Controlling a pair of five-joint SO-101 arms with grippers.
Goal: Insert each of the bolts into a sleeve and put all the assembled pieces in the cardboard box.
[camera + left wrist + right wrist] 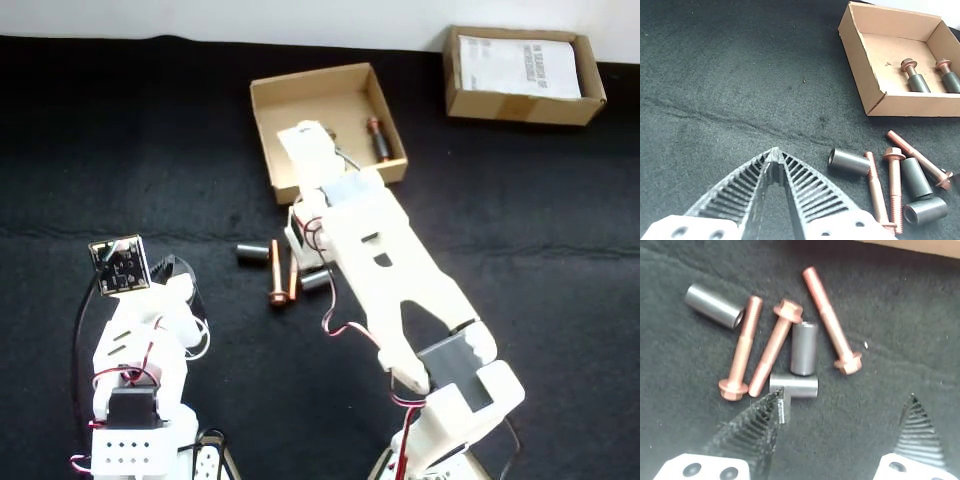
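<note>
Inside far box [510, 108], printed sheet [518, 66], txt illegible, 3 bolts [771, 350] loose

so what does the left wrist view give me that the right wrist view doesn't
Left wrist view, not the right: the inside of the cardboard box, with two assembled pieces lying in it, and the left gripper, shut, off to the side of the loose parts.
Right wrist view, not the left: the right gripper, open, close over the pile, next to one sleeve.
Both: three loose bolts and three loose sleeves on the black cloth.
</note>
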